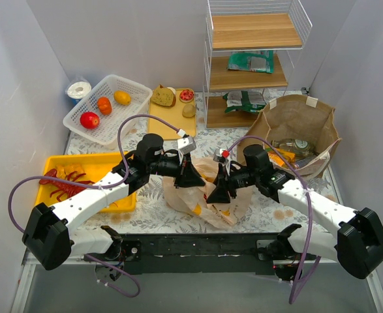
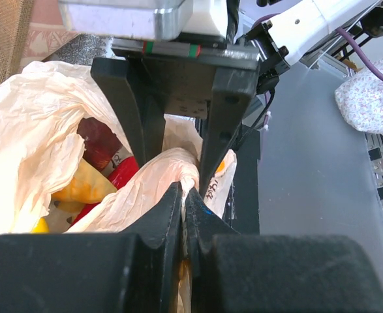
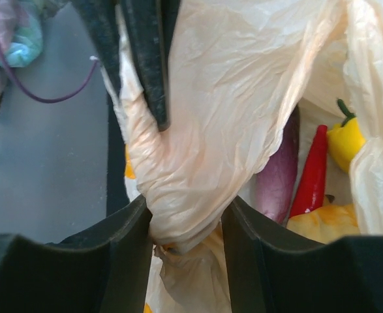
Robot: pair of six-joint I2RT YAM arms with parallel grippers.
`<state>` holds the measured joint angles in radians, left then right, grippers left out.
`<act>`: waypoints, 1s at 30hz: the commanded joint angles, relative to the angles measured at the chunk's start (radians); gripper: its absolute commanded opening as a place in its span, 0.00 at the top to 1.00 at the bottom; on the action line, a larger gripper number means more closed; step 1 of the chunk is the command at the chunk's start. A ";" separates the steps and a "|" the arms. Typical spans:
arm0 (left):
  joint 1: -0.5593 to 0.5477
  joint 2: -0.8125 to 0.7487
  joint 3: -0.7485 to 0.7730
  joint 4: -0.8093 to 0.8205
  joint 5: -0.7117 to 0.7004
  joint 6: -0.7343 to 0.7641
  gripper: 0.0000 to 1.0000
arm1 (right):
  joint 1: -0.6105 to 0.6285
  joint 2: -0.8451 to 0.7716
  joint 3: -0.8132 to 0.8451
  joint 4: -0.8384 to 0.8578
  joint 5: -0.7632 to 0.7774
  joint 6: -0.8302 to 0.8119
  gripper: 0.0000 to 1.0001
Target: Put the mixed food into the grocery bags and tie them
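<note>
The bag (image 1: 180, 195), thin crinkly peach plastic, slumps in the middle of the leaf-printed counter (image 1: 145, 210) between both hands. The left hand (image 2: 183, 195) is pressed together on a thin fold of its film, the black fingers meeting at the tips. The right hand (image 3: 186, 225) is closing on a twisted, bunched rope of the same plastic, which fills the gap and presses on both fingers. Inside lie a slim glossy red pepper (image 3: 312, 173), a lumpy yellow pepper (image 3: 345, 140) and a smooth dark-purple piece (image 3: 279, 176). To the right stands a stiff brown paper bag (image 1: 276, 124), mouth open. Behind are a white lattice basket (image 1: 80, 104), a flat yellow tray (image 1: 168, 120) with a bread slice (image 1: 164, 96), and a wire shelf (image 1: 250, 29) with wooden boards.
</note>
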<state>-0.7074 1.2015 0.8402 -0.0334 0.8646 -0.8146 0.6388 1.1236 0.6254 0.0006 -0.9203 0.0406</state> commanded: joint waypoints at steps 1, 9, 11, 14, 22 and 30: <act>-0.004 -0.022 -0.006 0.012 0.004 0.014 1.00 | 0.036 -0.019 0.031 0.001 0.165 -0.025 0.53; -0.004 -0.025 -0.006 0.012 -0.022 0.017 1.00 | 0.117 -0.123 0.031 -0.036 0.534 -0.005 0.88; -0.004 -0.026 -0.007 0.009 -0.038 0.018 1.00 | 0.139 -0.169 0.027 -0.045 0.634 0.002 0.99; -0.004 -0.017 0.002 0.012 -0.067 0.000 1.00 | 0.179 -0.235 0.007 -0.041 0.793 0.002 0.99; -0.012 0.026 0.043 0.050 -0.137 -0.015 1.00 | 0.260 -0.236 0.025 -0.065 0.957 -0.038 0.99; -0.020 0.003 0.108 -0.008 -0.223 0.075 0.61 | 0.262 -0.197 0.079 -0.119 0.848 -0.058 0.99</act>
<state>-0.7177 1.2392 0.8860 -0.0048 0.7097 -0.8066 0.8970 0.9295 0.6403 -0.1055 -0.0330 -0.0048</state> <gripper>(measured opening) 0.297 0.042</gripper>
